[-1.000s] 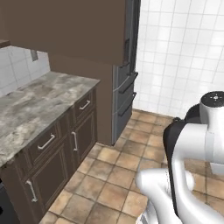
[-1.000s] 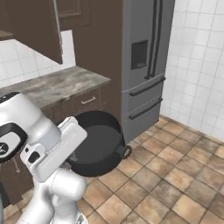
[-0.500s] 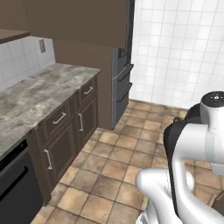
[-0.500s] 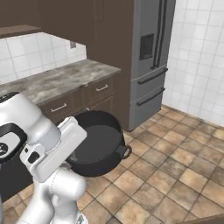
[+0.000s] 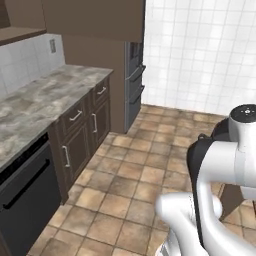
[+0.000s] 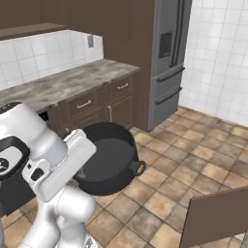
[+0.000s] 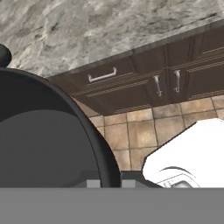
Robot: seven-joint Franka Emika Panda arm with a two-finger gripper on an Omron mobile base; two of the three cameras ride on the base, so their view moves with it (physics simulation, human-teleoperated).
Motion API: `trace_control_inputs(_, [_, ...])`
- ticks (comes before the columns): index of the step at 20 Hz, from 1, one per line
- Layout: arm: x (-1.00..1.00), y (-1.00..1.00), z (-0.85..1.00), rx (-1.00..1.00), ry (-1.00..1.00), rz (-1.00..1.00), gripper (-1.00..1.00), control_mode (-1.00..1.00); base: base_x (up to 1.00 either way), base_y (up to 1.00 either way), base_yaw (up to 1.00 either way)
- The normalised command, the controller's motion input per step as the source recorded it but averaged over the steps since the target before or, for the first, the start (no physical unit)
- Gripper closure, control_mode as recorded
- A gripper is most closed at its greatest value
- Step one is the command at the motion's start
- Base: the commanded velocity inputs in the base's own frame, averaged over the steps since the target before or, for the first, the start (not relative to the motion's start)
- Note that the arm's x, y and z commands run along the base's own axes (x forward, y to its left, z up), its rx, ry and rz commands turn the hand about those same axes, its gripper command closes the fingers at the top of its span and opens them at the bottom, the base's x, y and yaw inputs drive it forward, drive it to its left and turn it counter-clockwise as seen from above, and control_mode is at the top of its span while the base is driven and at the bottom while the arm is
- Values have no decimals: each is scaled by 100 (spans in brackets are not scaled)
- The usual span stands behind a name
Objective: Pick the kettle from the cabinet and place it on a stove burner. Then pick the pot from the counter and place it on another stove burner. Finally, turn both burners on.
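The pot (image 6: 109, 162), wide and charcoal-black with a loop handle, hangs over the tiled floor in front of the base cabinets. My gripper (image 7: 107, 183) is shut on its rim, and in the hand view the pot (image 7: 39, 140) takes up the left half. The marbled counter (image 5: 40, 100) runs along the left; it also appears in the right base view (image 6: 72, 82) and across the top of the hand view (image 7: 109, 26). The underside of a dark brown wall cabinet (image 6: 29, 30) hangs above the counter. The kettle and the stove burners are out of view.
A grey fridge (image 6: 169, 53) stands at the counter's far end against white tiles. A black dishwasher front (image 5: 25, 195) sits under the near counter, beside brown drawer-fronted cabinets (image 5: 82, 130). A brown panel (image 6: 218, 218) juts in low on the right. Open tiled floor (image 5: 150, 150) lies ahead.
The whole picture has shifted in both base views: the base has driven along the counter, the fridge has drawn away and the dishwasher front has come in. The pot stays in my grip.
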Motion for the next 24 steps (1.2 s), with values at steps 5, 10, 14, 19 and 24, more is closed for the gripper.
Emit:
trace_control_inputs(5, [0, 0, 0, 0, 0, 0, 100, 100, -100, 21, -15])
trace_control_inputs(10, [0, 0, 0, 0, 0, 0, 100, 100, -96, 31, -18])
trace_control_inputs(14, [0, 0, 0, 0, 0, 0, 100, 100, -88, 25, -21])
trace_control_inputs(19, [0, 0, 0, 0, 0, 0, 100, 100, -88, 22, -23])
trace_control_inputs(24, [0, 0, 0, 0, 0, 0, 100, 100, -92, 23, -23])
